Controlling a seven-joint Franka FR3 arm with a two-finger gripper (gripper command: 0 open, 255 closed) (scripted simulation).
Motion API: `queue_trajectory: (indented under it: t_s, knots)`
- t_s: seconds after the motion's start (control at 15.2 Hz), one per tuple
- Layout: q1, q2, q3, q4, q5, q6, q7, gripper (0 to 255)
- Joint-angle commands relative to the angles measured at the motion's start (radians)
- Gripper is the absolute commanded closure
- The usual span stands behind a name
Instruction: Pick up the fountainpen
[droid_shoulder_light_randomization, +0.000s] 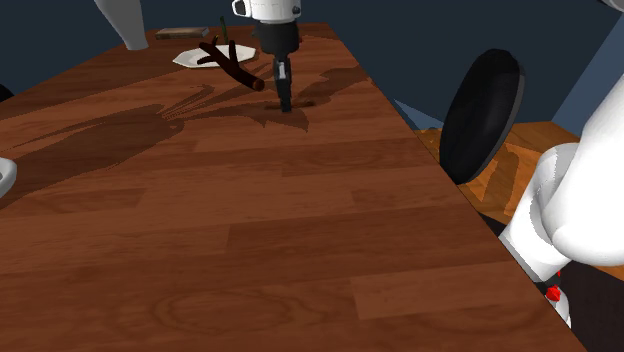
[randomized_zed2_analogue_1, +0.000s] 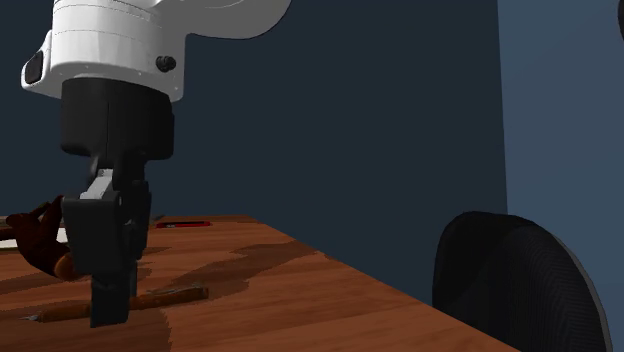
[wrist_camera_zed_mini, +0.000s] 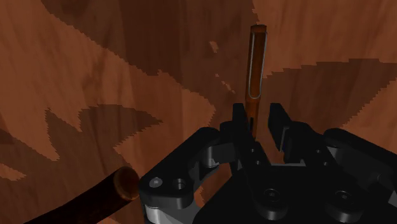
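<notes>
Dark wood table (droid_shoulder_light_randomization: 300, 250): slim brown fountainpen (wrist_camera_zed_mini: 256, 70), clip visible, lies flat; gripper (wrist_camera_zed_mini: 257, 113) fingers narrowly parted, straddling it, unclamped.

The arm (droid_shoulder_light_randomization: 575, 205) is glossy white, built of rounded, tube-like links. Directly above the gripper (randomized_zed2_analogue_1: 108, 305) sits a white cylindrical wrist (randomized_zed2_analogue_1: 110, 55), ringed with a row of tiny dots and carrying a dark round socket (randomized_zed2_analogue_1: 166, 64). The gripper is mostly black and blocky, with round screw holes (wrist_camera_zed_mini: 273, 198) behind its fingers (wrist_camera_zed_mini: 237, 121). Far from the gripper, a small red mark (droid_shoulder_light_randomization: 551, 293) sits on the white base link.
</notes>
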Motion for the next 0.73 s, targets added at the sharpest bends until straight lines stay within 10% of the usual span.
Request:
queue_trajectory:
  t_s: [0.0, 0.66]
  knots:
    - [-0.004, 0.006, -0.005, -0.007, -0.01, 0.004, 0.0, 255]
    - [-0.004, 0.015, -0.004, 0.059, -0.011, -0.053, 0.0, 255]
